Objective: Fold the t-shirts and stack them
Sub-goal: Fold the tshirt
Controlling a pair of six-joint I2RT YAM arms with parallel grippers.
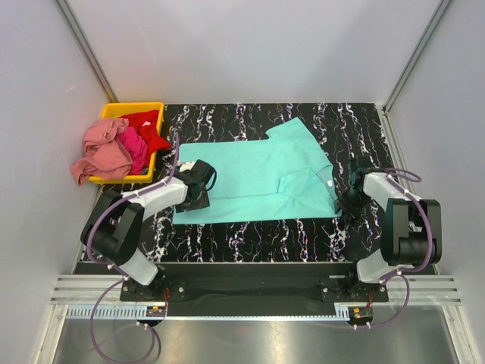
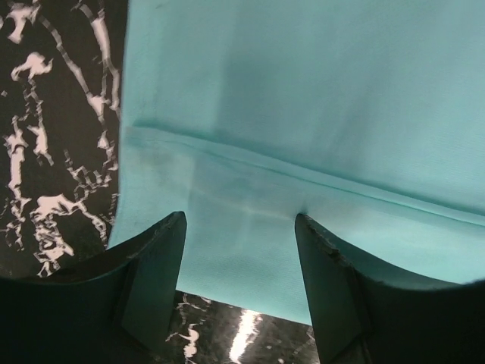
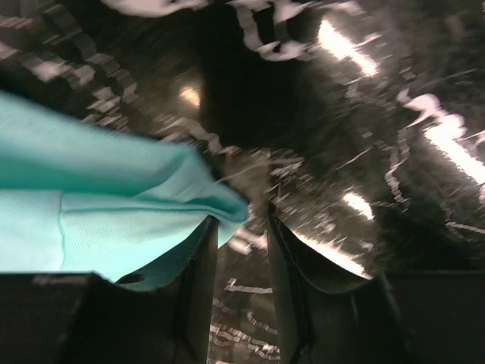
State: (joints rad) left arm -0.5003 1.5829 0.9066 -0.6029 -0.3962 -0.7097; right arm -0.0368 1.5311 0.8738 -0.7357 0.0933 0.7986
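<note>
A turquoise t-shirt (image 1: 258, 174) lies spread and partly folded on the black marbled table (image 1: 250, 235). My left gripper (image 1: 203, 189) hovers over its left hem, open. In the left wrist view the gripper (image 2: 239, 227) has flat teal cloth (image 2: 303, 91) under and between its fingers, and nothing is pinched. My right gripper (image 1: 347, 201) sits at the shirt's near right corner. In the right wrist view the gripper (image 3: 241, 220) is narrowly open, with the cloth corner (image 3: 114, 205) against the left finger (image 3: 198, 265) and table showing in the gap.
A yellow bin (image 1: 136, 108) stands at the table's back left corner. It holds a red t-shirt (image 1: 148, 125) and a magenta t-shirt (image 1: 135, 144). A salmon pink t-shirt (image 1: 102, 148) hangs over its left side. Grey walls close in the table.
</note>
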